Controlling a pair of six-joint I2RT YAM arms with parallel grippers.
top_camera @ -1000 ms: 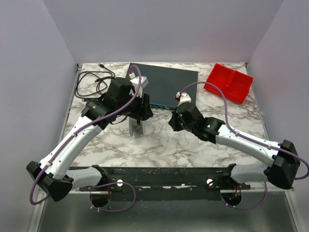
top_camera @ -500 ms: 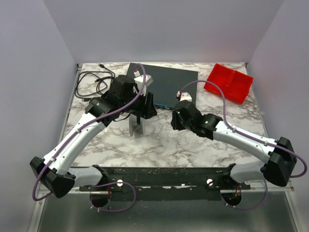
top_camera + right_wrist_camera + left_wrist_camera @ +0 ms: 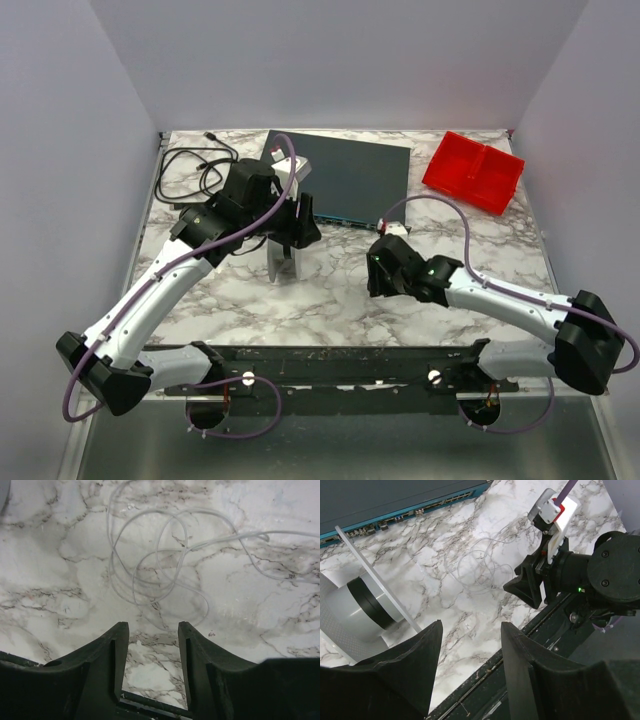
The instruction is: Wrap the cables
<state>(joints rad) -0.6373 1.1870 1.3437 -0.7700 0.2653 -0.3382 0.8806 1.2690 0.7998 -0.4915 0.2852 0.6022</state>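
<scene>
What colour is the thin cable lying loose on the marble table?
White, almost see-through cable; clearest in the right wrist view.

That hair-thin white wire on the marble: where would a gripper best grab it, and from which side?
Probably at the bunch where several loops of the thin white wire cross, so the pinch catches more than one strand. Come straight down from above: it lies flat and loose on the marble table.

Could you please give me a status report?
Left gripper open, right gripper open, both empty. Cable loose on table ahead of right gripper. Nothing between them.
</scene>
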